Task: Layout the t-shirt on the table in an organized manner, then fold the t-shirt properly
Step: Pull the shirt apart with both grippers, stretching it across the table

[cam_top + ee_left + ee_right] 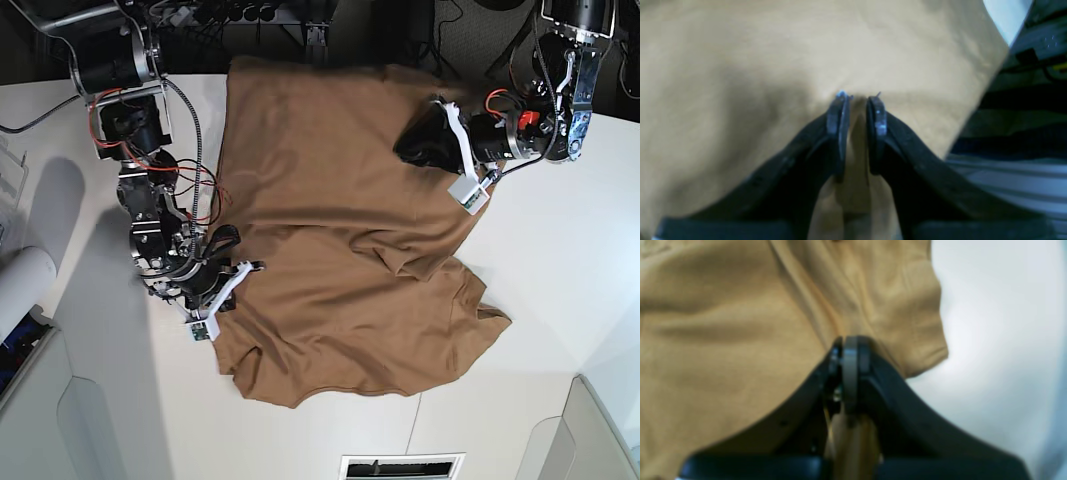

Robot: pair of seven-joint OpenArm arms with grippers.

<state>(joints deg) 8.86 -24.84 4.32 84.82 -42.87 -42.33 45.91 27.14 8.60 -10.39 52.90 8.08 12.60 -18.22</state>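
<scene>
The white counter [560, 300] filled the base view, and the tan-brown t-shirt [330, 200] lay spread across its middle, the far edge reaching the counter's back rim, the near part rumpled with a diagonal fold and a bunched corner toward the near right. No print or readable writing showed on the cloth, and nothing legible turned up anywhere else either. On the base view's left, the right arm reached in from a stack of dark motors and red-and-black wiring, and the right hand [848, 350] sat at the shirt's left edge, its tips pressed tight together with a strip of tan cloth caught between them, pale counter showing past the hem in its wrist view. On the base view's right, the left hand [857, 103] lay over the shirt's upper right area, its two tips a little apart with a ridge of fabric pinched up between them, cloth filling most of that wrist view and dark framework blurred along its right side. A white cylinder [22, 285] rested at the far left edge of the counter, well apart from the shirt.
</scene>
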